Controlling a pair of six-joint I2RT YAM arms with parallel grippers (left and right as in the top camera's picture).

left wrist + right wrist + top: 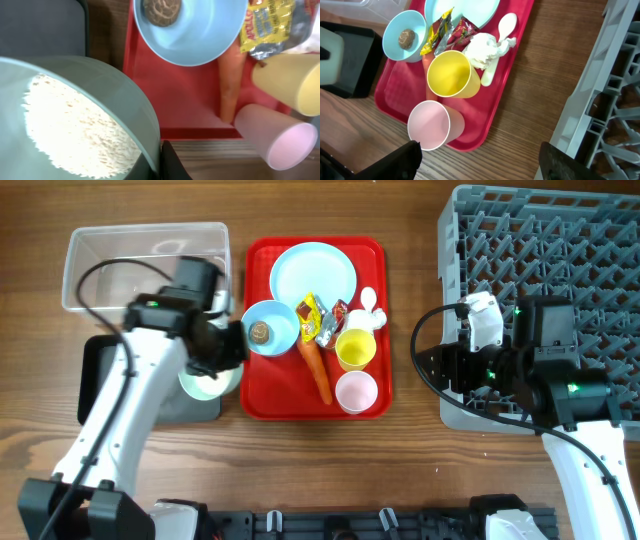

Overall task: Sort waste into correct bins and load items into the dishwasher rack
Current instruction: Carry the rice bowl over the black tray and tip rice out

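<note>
Left tool (222,360) is clamped on the rice bowl's (136,106) rim, over the black tray's (100,380) edge. I'd tip slowly so the grains (75,125) land inside (right tool (480,165) hangs open by the rack (560,240)).

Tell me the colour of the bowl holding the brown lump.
Light blue bowl, shown best in the right wrist view.

Bright, even light from above, only soft shadows on the table (400,470). Right at the left gripper (167,160) the bowl (135,115) sits so close its rim smears out of focus, and the rice (70,130) glares almost white. Ahead of the right gripper (480,165) the yellow cup (452,75) and pink cup (432,125) are crisp; its dark fingers (400,160) blur, perhaps from nearness.
</note>
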